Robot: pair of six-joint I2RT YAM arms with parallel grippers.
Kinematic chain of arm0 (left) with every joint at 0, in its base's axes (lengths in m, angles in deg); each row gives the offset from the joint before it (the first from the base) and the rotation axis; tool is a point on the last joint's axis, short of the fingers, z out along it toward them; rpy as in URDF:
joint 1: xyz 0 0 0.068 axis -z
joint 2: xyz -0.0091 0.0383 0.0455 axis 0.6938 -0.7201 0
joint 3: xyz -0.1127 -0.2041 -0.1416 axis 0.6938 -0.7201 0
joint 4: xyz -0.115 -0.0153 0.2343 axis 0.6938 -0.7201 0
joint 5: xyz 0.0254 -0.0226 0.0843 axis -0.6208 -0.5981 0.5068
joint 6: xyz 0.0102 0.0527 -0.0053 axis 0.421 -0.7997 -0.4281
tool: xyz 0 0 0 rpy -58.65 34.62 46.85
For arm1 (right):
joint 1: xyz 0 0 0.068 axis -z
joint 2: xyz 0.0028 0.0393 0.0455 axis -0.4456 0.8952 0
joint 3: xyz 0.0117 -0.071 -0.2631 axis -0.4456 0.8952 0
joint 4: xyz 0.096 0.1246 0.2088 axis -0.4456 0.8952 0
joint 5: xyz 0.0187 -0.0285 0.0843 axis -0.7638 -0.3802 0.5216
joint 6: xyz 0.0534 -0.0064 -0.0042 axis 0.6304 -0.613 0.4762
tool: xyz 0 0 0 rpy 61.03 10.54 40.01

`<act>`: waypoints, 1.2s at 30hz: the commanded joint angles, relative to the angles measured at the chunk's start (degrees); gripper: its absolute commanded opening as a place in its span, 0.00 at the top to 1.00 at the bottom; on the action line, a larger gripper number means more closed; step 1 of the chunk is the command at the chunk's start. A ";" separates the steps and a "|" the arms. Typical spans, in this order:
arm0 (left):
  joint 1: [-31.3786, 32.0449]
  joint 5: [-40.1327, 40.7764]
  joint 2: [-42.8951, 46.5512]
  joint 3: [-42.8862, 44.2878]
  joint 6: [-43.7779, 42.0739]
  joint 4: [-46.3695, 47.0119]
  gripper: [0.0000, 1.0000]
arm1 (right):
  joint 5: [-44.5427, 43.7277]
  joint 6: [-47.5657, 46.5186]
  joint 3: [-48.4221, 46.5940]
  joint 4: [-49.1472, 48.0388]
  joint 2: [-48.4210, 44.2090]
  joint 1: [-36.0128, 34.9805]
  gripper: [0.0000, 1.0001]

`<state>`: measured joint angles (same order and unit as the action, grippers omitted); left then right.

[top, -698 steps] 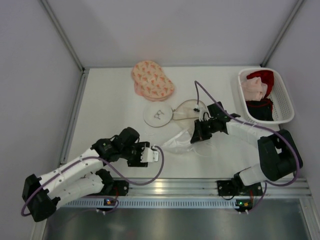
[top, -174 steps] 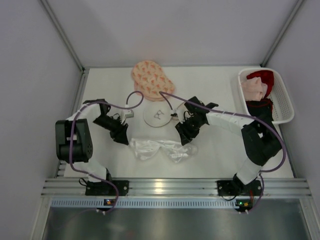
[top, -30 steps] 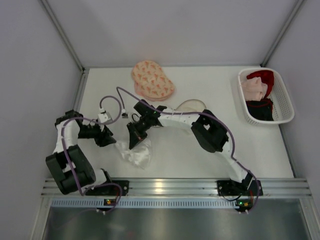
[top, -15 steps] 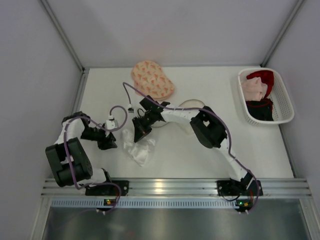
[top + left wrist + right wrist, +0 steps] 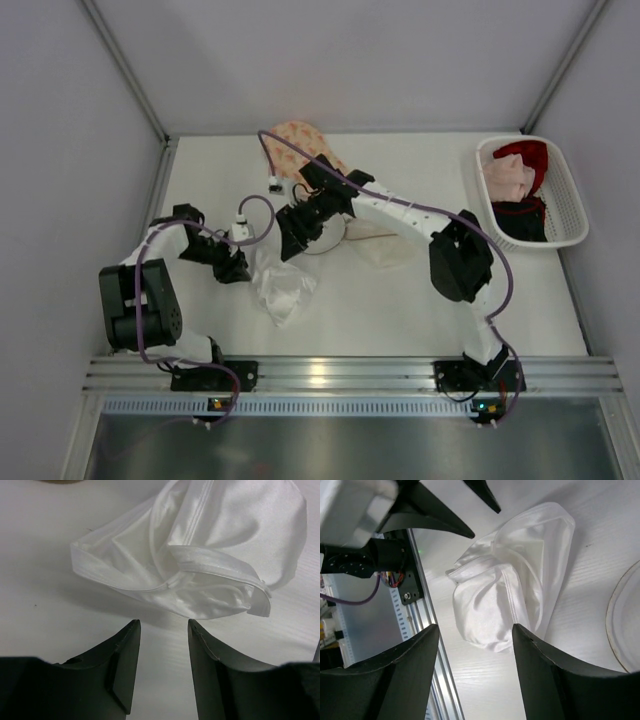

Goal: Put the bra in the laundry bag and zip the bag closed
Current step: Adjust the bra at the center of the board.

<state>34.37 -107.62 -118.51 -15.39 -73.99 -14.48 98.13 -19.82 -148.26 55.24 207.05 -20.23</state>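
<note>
White table point(image 5: 420, 320), crumpled bra point(image 5: 280, 290) lying free, left gripper point(image 5: 163, 625) and right gripper point(image 5: 475, 630) both released, basket point(image 5: 572, 205) holding garments point(image 5: 515, 172).

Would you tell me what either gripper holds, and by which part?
Nothing: the left gripper and right gripper both have open, empty jaws; the bra lies free.

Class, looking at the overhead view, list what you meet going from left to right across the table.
left gripper → crumpled white fabric → mesh laundry bag → white basket
</note>
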 commanded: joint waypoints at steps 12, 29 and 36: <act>2.27 -5.60 -2.97 2.58 3.77 2.57 0.46 | -2.42 -10.45 0.31 1.90 3.69 -1.73 0.37; 2.36 -5.51 -4.29 3.64 4.21 2.56 0.46 | -2.07 -10.89 -0.92 -0.40 9.05 -3.93 0.50; 0.26 -8.75 -5.87 8.02 13.41 2.48 0.41 | -1.81 -9.66 1.18 -1.62 6.42 -3.40 0.47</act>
<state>36.30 -110.90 -123.14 -11.72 -66.20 -12.71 95.84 -29.30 -147.76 56.05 216.27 -23.64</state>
